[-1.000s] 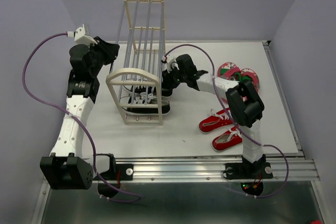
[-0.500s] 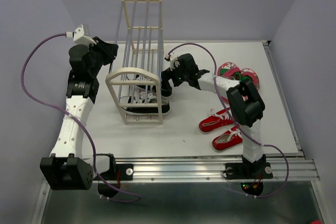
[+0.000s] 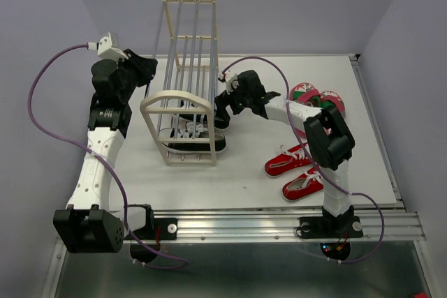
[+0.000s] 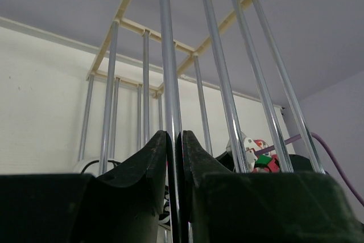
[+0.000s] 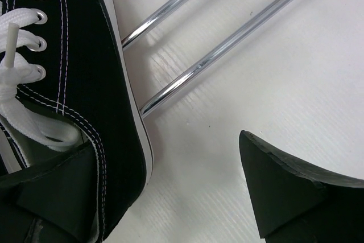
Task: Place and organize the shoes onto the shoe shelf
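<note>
The shoe shelf [image 3: 183, 95] stands left of the table's middle, cream arched frames joined by silver rods. My left gripper [image 3: 149, 79] is shut on one of its rods [image 4: 169, 72], which runs up between the closed fingers [image 4: 153, 157]. The black sneakers [image 3: 193, 135] lie on the bottom tier. My right gripper [image 3: 223, 112] is at the shelf's right side, open. In the right wrist view the near black sneaker [image 5: 85, 72] lies against my left finger [image 5: 51, 197], and the other finger stands well apart over bare table. Red sneakers [image 3: 295, 172] and pink flip-flops [image 3: 318, 99] lie on the table at the right.
The white table [image 3: 237, 165] ends at a metal rail [image 3: 279, 225] in front. Purple walls close in on the back and both sides. Two bottom rods [image 5: 227, 44] of the shelf cross the table just beyond the right gripper.
My right gripper has opened and let go of the black sneaker, then drawn slightly back from the shelf. The shelf has shifted slightly. The left gripper stays shut on its rod.
</note>
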You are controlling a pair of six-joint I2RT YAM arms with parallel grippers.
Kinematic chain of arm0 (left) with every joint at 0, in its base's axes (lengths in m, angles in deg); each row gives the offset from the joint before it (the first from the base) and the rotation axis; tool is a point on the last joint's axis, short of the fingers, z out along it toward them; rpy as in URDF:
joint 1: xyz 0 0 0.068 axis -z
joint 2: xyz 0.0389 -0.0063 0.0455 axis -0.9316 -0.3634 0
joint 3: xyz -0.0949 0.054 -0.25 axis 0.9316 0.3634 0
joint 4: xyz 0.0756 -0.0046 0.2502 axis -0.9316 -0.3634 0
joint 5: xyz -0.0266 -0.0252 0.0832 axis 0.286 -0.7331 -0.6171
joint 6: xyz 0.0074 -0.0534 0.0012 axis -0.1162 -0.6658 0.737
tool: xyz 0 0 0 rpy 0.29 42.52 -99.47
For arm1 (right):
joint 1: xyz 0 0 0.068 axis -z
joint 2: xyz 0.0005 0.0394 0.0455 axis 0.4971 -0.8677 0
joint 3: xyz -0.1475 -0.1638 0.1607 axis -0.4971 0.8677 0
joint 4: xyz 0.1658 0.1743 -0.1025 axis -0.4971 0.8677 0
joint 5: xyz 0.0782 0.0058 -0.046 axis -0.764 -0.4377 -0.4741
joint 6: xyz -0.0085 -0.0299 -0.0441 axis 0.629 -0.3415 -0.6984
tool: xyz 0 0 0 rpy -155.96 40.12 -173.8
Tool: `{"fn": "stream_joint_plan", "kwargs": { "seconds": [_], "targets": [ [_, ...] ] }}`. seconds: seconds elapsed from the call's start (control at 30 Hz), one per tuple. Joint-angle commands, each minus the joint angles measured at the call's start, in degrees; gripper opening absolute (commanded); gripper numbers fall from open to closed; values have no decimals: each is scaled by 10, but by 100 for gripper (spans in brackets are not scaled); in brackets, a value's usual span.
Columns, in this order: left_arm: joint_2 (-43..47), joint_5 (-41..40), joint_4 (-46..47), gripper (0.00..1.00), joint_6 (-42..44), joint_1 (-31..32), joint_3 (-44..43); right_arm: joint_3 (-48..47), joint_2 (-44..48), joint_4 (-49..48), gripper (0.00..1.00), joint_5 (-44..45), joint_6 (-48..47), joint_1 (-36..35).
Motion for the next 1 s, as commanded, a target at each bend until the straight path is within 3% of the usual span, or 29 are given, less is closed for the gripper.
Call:
{"fn": "stream_joint_plan", "kwargs": {
  "seconds": [0.0,0.53,0.7,0.8,0.97],
  "targets": [
    [-23,8,-24,15,42,8,25,-44,103,-89,98,-89,-16,-31],
    [-23,1,-24,15,33,8,25,-26,165,-128,100,-106,45,-15],
    [-21,-1,-27,15,35,9,21,-5,193,-134,100,-49,98,-4],
    [-21,1,-28,15,37,9,21,20,216,-127,100,8,177,32],
    [-19,3,-28,15,39,8,22,82,256,-68,100,21,262,131]
  ]
}}
